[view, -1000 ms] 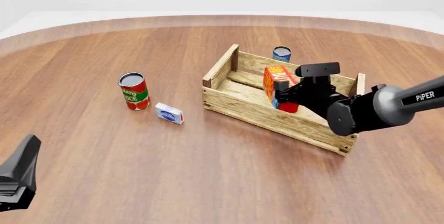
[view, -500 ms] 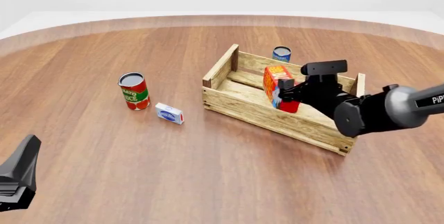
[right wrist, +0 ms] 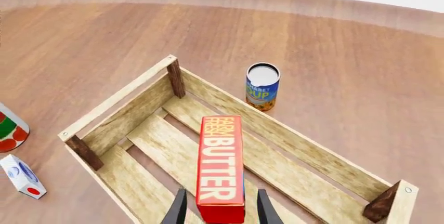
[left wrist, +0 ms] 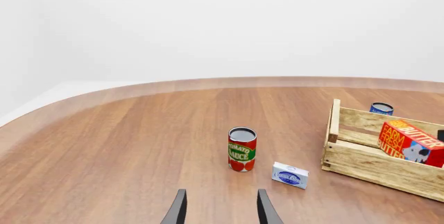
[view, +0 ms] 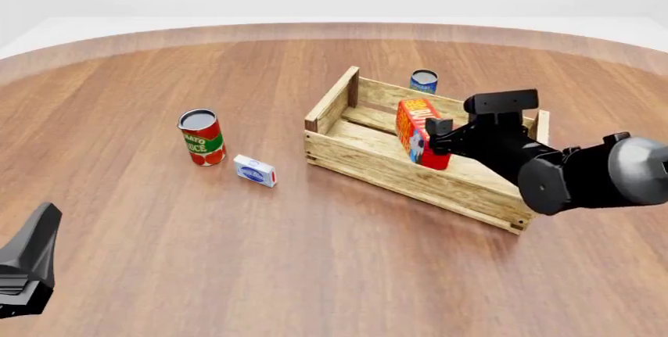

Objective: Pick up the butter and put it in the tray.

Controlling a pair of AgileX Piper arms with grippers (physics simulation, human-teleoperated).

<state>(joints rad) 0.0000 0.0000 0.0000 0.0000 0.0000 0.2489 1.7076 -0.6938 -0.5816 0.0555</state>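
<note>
A: Where does the job stand?

B: Nearly done, I'd say. The butter (view: 418, 133) stands inside the tray (view: 365, 162), tilted a little, with its long face turned up toward the right arm's camera.

A: Is it let go?

B: Yes, by the look of it. The right tool (right wrist: 220, 211) has its fingers spread open on either side of the carton's near end. In the front view the fingertips sit just beside the carton.

A: So what is left?

B: By my reading, only to draw the arm up and away.

A: Any edges to mind?

B: The tray's near wall lies under the right arm, and a dark corner post stands close to the arm's right side. The far wall is behind the butter, with a blue tin (view: 423, 80) just beyond it on the worktop (view: 313, 259). Straight up looks the freest way out.

A: And the other side?

B: The left tool (left wrist: 220, 211) hovers with fingers spread wide, holding nothing, well apart from the tray. A tomato tin (view: 202, 137) and a small white box (view: 255, 170) stand between it and the tray. Bare wood is all round them.
</note>
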